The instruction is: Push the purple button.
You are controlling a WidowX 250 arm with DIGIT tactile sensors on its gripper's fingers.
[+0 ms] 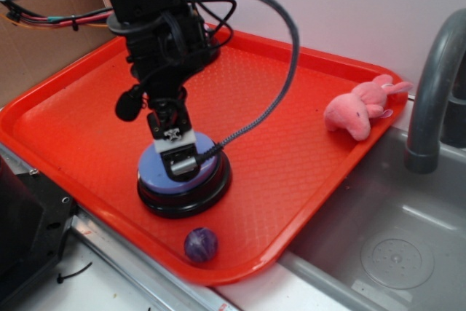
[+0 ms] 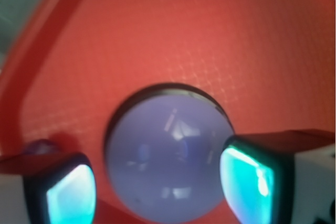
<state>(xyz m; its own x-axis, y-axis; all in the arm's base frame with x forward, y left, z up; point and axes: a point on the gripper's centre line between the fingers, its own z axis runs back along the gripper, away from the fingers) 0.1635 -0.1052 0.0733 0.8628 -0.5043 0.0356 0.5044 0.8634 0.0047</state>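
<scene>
Claw [image 1: 177, 152], spread, sits over the button [image 1: 183, 172]; best to press straight down on the cap's centre.

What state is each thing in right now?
hand: open, fingers either side of the cap, low over it
purple button: upright on the tray, directly under the hand; pressed or not, cannot tell
purple ball: loose by the tray's near rim
pink plush: lying at the far corner
</scene>
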